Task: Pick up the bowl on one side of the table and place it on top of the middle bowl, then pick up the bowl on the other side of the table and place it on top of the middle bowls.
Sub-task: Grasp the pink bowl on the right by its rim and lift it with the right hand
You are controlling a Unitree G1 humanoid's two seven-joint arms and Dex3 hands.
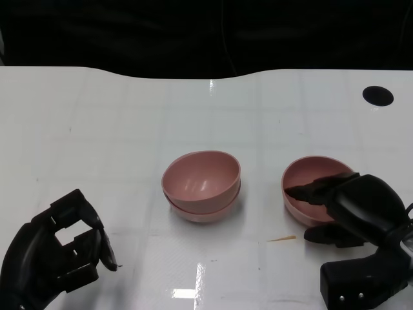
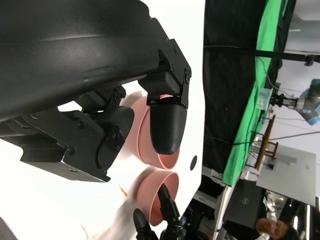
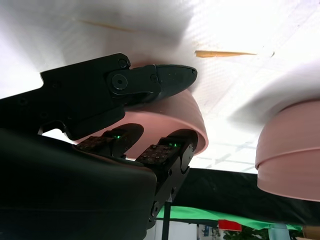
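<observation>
Two pink bowls (image 1: 201,187) stand stacked at the middle of the white table (image 1: 97,129); they also show in the left wrist view (image 2: 142,142) and the right wrist view (image 3: 290,155). A third pink bowl (image 1: 308,187) sits on the table to their right. My right hand (image 1: 348,206) is open around its near wall, fingers inside the rim and thumb on the outside. The right wrist view shows this bowl (image 3: 187,117) between my fingers (image 3: 167,150) and thumb. My left hand (image 1: 55,248) hovers at the lower left with its fingers closed, holding nothing.
A small orange sliver (image 1: 282,238) lies on the table in front of the right bowl. A round black hole (image 1: 377,95) sits at the far right of the table. A person (image 2: 272,227) is beyond the table, by a green screen (image 2: 255,85).
</observation>
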